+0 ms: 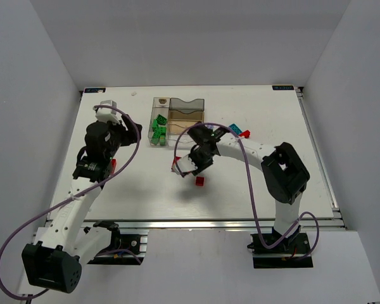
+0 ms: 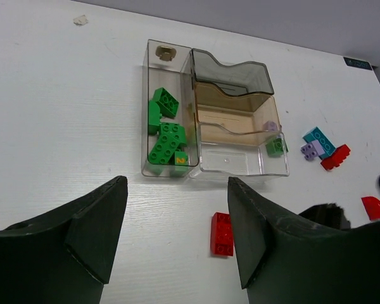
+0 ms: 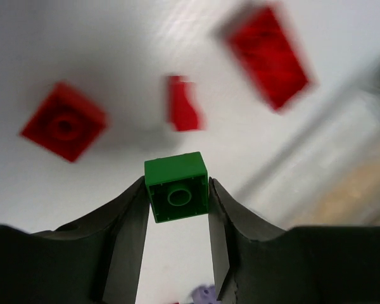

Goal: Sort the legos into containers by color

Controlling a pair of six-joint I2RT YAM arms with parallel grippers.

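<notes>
Right hand point(image 3: 176, 193) pinches a green brick point(image 3: 175, 170) by its sides, above the counter point(image 1: 133, 190) | left hand point(image 2: 177, 228) gapes wide, empty | tray point(image 2: 237, 171) lies just ahead of my right hand, the nearer arm | narrow bin point(image 2: 147, 95) of greens runs lengthwise away from me | yellow "2" point(image 2: 179, 159) on one green; corner sticker point(image 2: 358, 63) unreadable.

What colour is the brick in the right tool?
A green brick, pinched in the right tool; clearest in the right wrist view.
</notes>
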